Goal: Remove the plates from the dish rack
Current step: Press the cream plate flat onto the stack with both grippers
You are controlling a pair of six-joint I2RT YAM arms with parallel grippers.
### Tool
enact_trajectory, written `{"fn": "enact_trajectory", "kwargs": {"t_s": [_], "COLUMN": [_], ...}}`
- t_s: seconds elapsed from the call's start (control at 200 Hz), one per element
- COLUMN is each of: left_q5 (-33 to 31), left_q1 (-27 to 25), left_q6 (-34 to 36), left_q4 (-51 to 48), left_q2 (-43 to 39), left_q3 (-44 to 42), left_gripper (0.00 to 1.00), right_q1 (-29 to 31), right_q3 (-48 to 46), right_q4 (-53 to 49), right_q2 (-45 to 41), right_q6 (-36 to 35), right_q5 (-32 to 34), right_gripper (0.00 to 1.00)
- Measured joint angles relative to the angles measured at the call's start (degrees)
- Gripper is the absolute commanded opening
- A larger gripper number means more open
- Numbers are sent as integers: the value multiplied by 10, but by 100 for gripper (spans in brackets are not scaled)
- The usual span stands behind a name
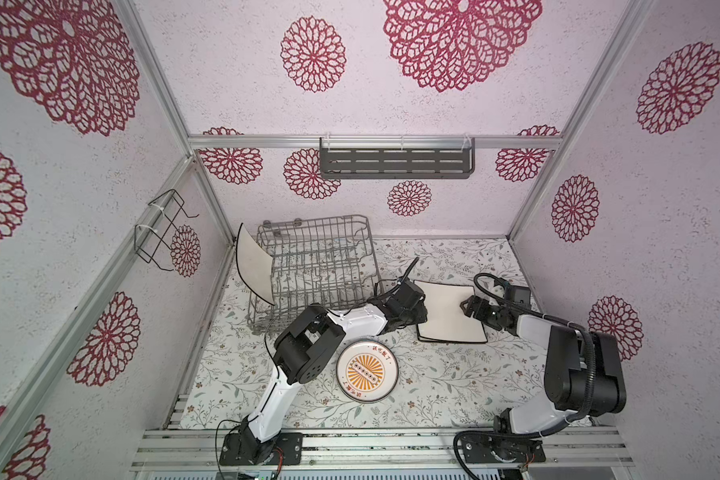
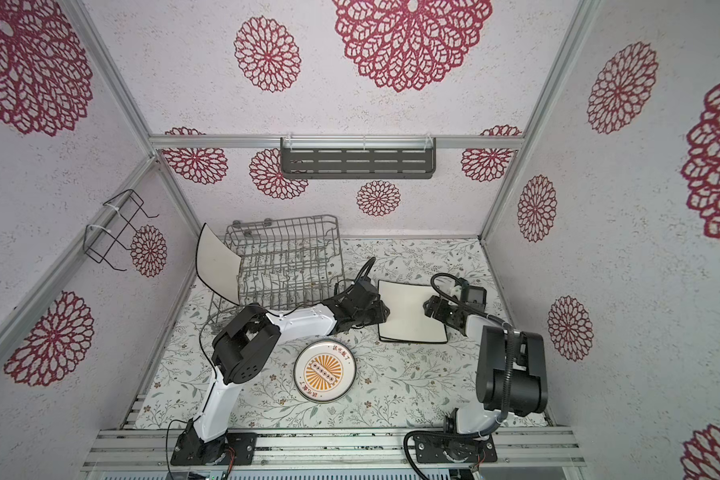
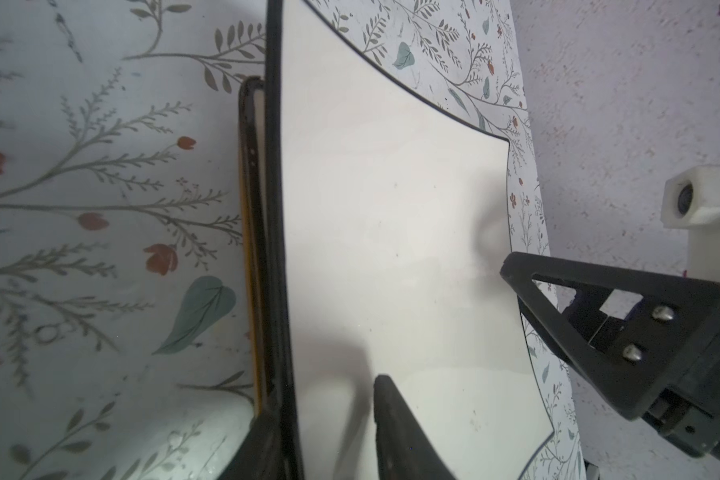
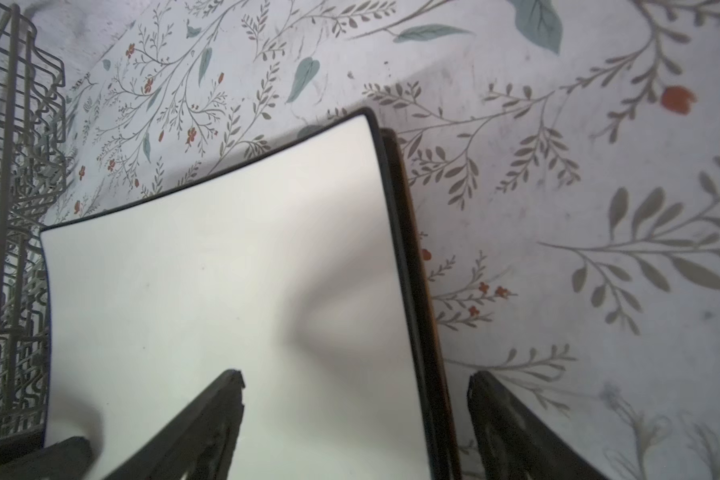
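The grey wire dish rack stands at the back left. One square white black-rimmed plate leans at its left end. A second such plate tops a flat stack whose dark lower edges show. A round sunburst plate lies in front. My left gripper straddles the stack's left rim narrowly; contact is unclear. My right gripper is open across the right rim, one finger over the plate, one over the table.
A dark slotted shelf hangs on the back wall. On the left wall is a black wire bracket. The booth walls close in on three sides. The rack's right end stands close to the stack.
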Motion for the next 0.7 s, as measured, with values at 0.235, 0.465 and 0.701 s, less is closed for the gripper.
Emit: {"fn": "enact_trajectory", "kwargs": {"t_s": [0.235, 0.465, 0.701], "left_q5": [-19, -29, -30], "left_q1": [-1, -1, -1], "left_q6": [20, 31, 39], "left_q4": [-42, -61, -66], "left_q2": [-4, -4, -4], "left_q3": [3, 11, 11], "left_gripper": [38, 38, 29], "right_q1": [0, 0, 0], "right_q3": [0, 0, 0], "right_q4": [1, 1, 1], "right_q2": [2, 5, 5], "right_q6": [0, 0, 0], "right_q5": [-3, -5, -5], "right_gripper": [88, 88, 87]}}
